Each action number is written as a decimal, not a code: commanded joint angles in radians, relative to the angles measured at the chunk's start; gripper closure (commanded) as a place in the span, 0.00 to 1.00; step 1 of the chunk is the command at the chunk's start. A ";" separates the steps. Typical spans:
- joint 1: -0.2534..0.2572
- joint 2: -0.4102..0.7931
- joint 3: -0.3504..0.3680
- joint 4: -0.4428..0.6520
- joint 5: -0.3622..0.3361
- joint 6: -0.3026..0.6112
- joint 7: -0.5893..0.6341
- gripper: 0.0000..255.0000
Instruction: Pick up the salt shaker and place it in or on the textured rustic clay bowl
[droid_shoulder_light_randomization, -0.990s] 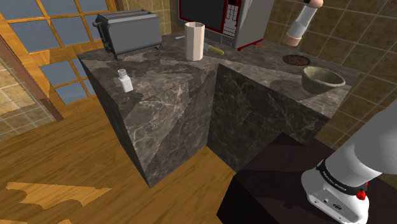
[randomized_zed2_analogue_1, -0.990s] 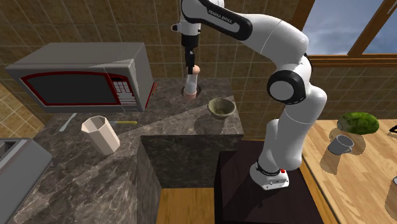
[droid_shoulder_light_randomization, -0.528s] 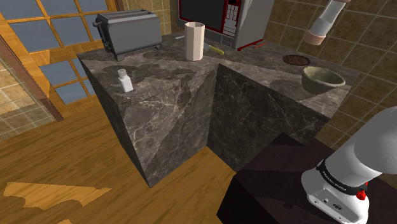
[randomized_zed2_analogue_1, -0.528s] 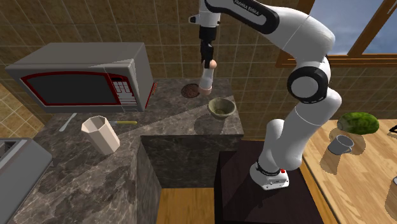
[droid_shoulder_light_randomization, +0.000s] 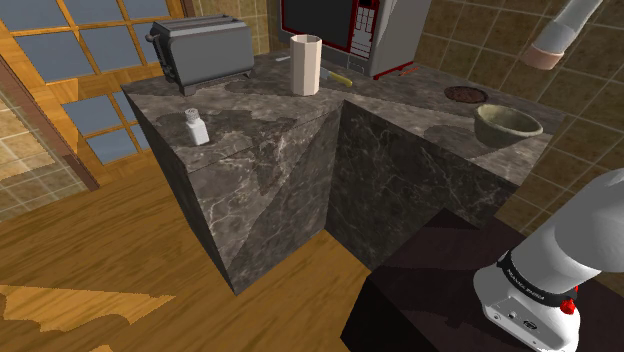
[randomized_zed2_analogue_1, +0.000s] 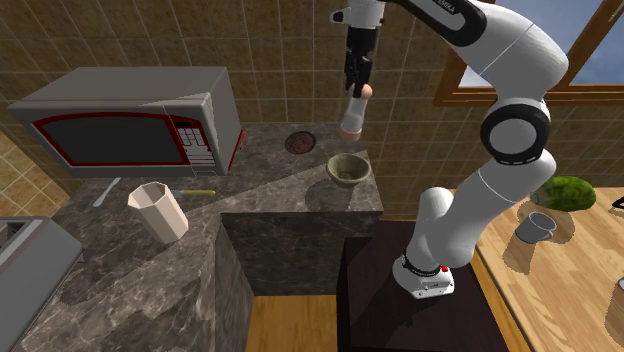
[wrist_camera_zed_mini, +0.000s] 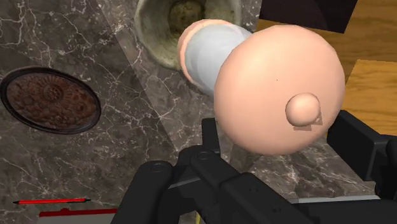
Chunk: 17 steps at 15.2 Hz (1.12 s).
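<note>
Gripper clasps the salt shaker (peach knobbed cap, pale grey body, pinkish base) above the olive-brown bowl.

Shaker above counter, bowl beside disc

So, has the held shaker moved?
Yes. The shaker went toward the second exterior view's right, from over the brown disc to above the bowl.

Open room above the bowl at the surface's end; flat dark disc beside it, microwave farther along
</note>
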 joint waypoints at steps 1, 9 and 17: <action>-0.004 -0.030 0.011 -0.052 -0.013 0.025 0.006 1.00; -0.020 -0.110 0.033 -0.241 -0.041 0.140 0.021 1.00; -0.036 -0.170 0.041 -0.403 -0.063 0.247 0.027 1.00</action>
